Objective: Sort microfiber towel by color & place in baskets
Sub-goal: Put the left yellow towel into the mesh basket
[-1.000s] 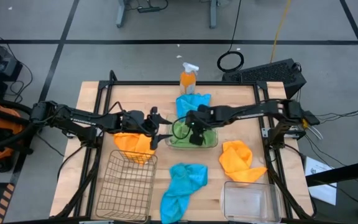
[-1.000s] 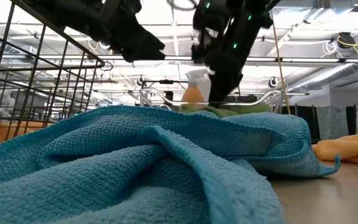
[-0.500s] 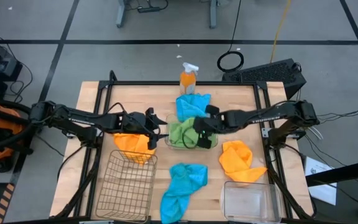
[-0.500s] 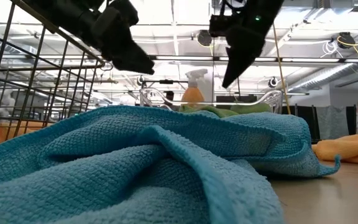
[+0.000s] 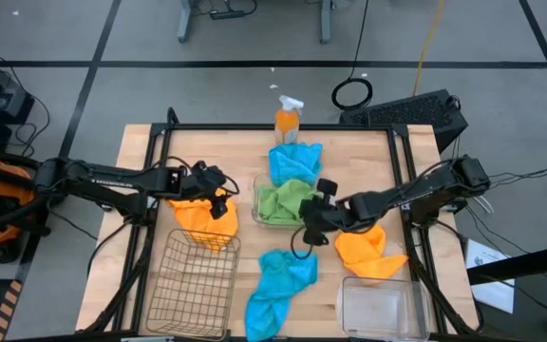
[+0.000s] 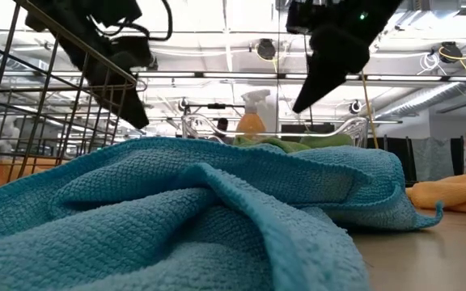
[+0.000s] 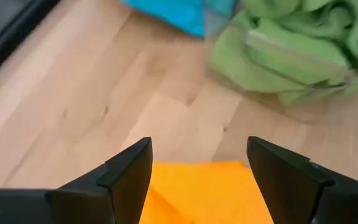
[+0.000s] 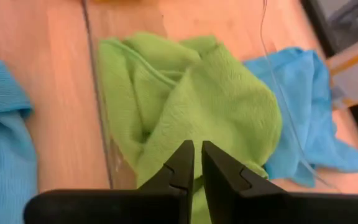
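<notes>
In the high view, green towels (image 5: 286,200) lie bunched in the middle clear basket (image 5: 257,215). One sky-blue towel (image 5: 295,161) lies just beyond that basket, and another (image 5: 278,285) lies toward the near edge. One orange-yellow towel (image 5: 202,220) lies left of the basket, the other (image 5: 368,245) right of it. My left gripper (image 5: 222,194) (image 7: 199,146) hovers open over the left orange-yellow towel (image 7: 204,193). My right gripper (image 5: 307,234) (image 8: 197,147) is shut and empty, raised just near of the basket with the green towels (image 8: 197,106).
A wire mesh basket (image 5: 193,285) stands at the near left and a second clear basket (image 5: 380,306) at the near right. An orange spray bottle (image 5: 289,119) stands at the far edge. Bare wood shows between the left orange-yellow towel and the middle basket (image 7: 166,106).
My right gripper has drawn back from over the middle clear basket toward the near edge, leaving the green towel lying in the basket. My left gripper has moved toward the table's left, away from the basket, and now hangs over the left orange-yellow towel.
</notes>
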Motion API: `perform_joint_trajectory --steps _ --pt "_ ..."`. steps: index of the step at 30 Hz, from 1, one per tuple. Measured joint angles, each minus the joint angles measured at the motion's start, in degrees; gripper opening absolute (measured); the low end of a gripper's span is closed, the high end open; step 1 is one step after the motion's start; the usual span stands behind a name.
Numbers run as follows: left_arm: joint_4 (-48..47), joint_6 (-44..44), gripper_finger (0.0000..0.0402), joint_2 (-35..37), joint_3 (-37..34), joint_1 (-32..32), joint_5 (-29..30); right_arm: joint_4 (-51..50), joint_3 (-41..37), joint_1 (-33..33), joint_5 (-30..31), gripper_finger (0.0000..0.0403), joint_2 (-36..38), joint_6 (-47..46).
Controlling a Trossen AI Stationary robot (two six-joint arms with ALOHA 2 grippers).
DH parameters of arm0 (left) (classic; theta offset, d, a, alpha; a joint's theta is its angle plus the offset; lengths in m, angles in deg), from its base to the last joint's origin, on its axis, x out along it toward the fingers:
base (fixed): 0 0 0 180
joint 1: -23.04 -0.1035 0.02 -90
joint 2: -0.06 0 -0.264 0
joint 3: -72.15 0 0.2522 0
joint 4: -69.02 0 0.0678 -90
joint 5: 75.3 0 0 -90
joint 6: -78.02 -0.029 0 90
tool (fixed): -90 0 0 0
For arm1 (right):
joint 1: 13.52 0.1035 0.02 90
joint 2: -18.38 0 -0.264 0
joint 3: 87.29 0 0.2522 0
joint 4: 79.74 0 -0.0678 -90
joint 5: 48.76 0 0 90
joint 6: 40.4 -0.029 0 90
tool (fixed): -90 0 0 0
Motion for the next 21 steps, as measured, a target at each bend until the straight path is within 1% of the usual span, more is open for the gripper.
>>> perform_joint_trajectory --steps 3,6,9,12,13,15,18,21 --pt "-4.88 1.57 0.0267 -0.14 -0.07 -0.51 -2.86 1.74 0.0 1.91 3.31 0.0023 0.0 1.07" --pt "-4.76 2.15 0.0267 -0.6 -0.8 -0.49 -5.43 2.11 0.0 3.12 4.92 0.0023 0.0 2.58" --pt "-4.57 3.55 0.0267 -0.74 -1.03 -0.43 -5.59 2.08 0.0 3.85 5.0 0.0023 0.0 2.8" --pt "-6.41 3.52 0.0273 -0.72 -1.09 -0.44 -5.55 2.12 0.0 3.89 5.14 0.0023 0.0 3.04" --pt "-6.98 3.47 0.0279 -0.74 -1.09 -0.43 -5.45 2.08 0.0 3.88 5.17 0.0023 0.0 3.22" --pt "-8.8 3.06 0.0297 -0.72 -1.09 -0.43 -3.48 2.08 0.0 3.84 5.18 0.0023 0.0 3.41" --pt "-11.29 3.05 0.0333 -0.74 -1.11 -0.89 -0.6 2.32 0.0 3.84 5.28 0.0023 0.0 4.83" --pt "-11.83 3.54 0.0368 -0.74 -1.11 -1.73 -2.07 3.63 0.0 3.84 5.28 0.0023 0.0 6.39"
